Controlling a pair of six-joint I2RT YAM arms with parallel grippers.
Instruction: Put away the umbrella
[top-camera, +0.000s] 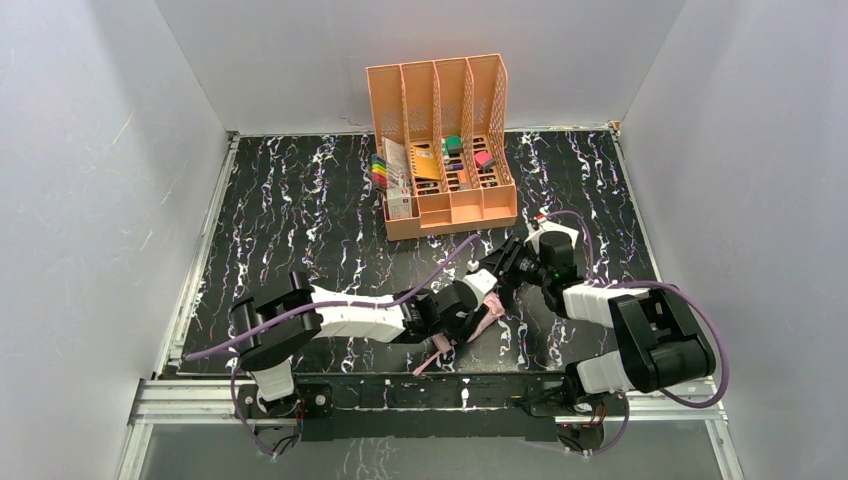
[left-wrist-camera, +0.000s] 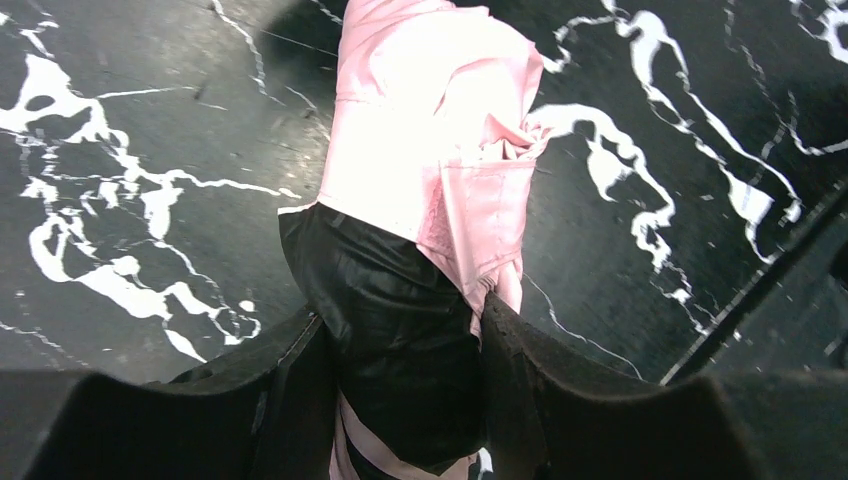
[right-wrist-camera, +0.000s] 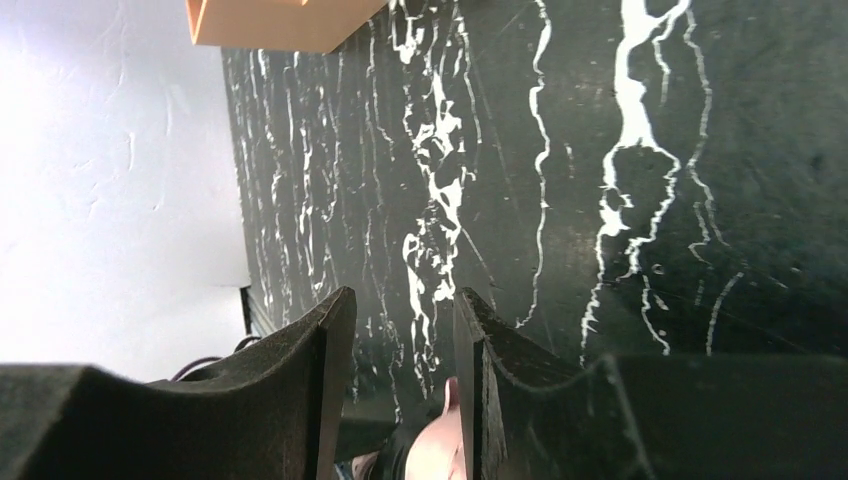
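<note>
umbrella (top-camera: 486, 320) bundled low by the near edge of the table (top-camera: 300, 200), strap trailing toward the edge | left gripper (left-wrist-camera: 400, 320) clamped across its black-and-pink fabric, probably to steady the bundle | right gripper (right-wrist-camera: 405, 310) at its far end, jaws narrowly apart, grip unclear | room to move lies left and back; organiser (top-camera: 445, 210) well behind

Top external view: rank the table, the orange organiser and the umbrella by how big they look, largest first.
1. Table, by far the largest.
2. Orange organiser.
3. Umbrella, smallest; only partly visible, so its full size is unsure.
</note>
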